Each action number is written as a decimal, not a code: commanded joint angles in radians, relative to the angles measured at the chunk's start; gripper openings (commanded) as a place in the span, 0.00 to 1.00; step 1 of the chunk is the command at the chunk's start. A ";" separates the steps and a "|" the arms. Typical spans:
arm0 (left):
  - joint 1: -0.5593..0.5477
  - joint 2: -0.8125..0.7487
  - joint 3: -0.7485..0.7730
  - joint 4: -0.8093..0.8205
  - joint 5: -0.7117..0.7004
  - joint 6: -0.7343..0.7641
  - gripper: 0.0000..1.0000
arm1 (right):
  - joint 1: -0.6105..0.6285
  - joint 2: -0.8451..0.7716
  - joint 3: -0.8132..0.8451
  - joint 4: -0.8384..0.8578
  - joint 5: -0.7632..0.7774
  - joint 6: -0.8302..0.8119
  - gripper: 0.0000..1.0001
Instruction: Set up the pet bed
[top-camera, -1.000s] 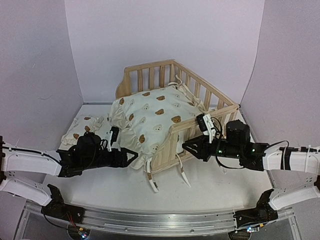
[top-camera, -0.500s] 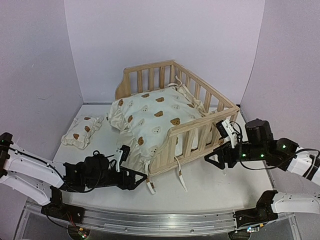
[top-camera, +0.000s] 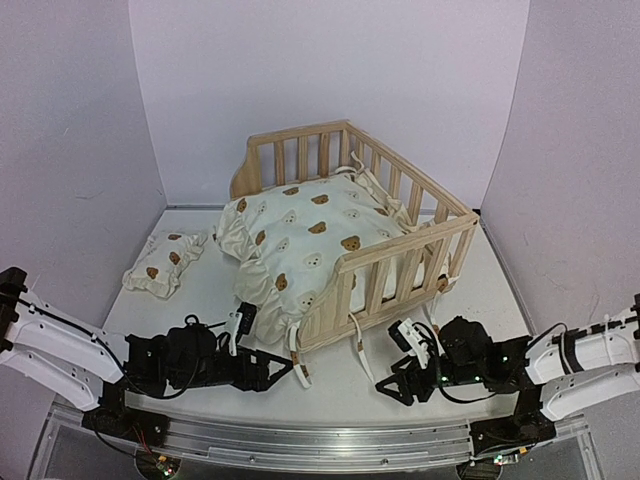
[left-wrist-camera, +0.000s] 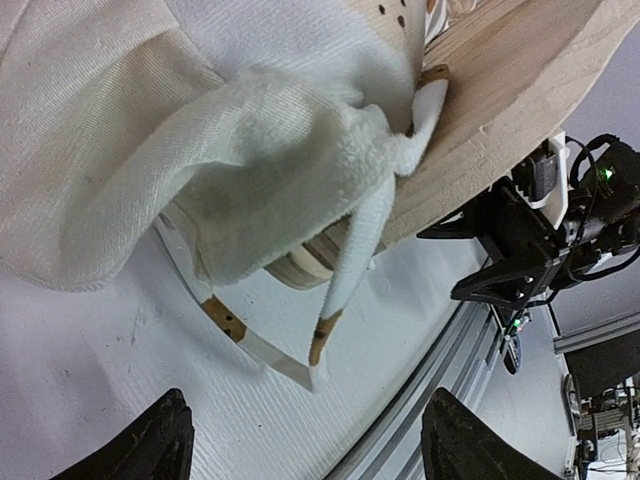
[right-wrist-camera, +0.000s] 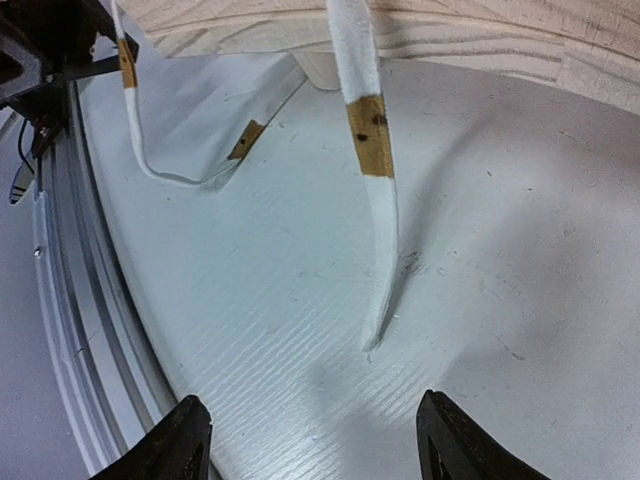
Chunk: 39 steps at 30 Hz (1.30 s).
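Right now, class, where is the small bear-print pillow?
In the top view, the pillow lies on the table, to the left of the pine frame and just beside the cushion's left edge.

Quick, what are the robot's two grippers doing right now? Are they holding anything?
Left gripper: jaws open, holding nothing.
Right gripper: jaws open, holding nothing.

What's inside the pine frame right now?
The bear-print cushion lies in the pine frame, its ruffled edge spilling out the open near-left side. The small pillow sits outside on the table. The frame's floor is hidden under the cushion.
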 joint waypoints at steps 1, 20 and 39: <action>-0.032 -0.023 0.004 0.052 -0.013 -0.065 0.76 | 0.015 0.105 0.018 0.282 0.070 0.007 0.72; -0.062 0.136 0.101 0.052 -0.027 -0.133 0.76 | 0.132 0.400 0.081 0.470 0.389 -0.006 0.67; -0.061 0.222 0.222 0.270 0.172 -0.115 0.53 | 0.189 0.115 0.037 0.457 0.062 0.318 0.00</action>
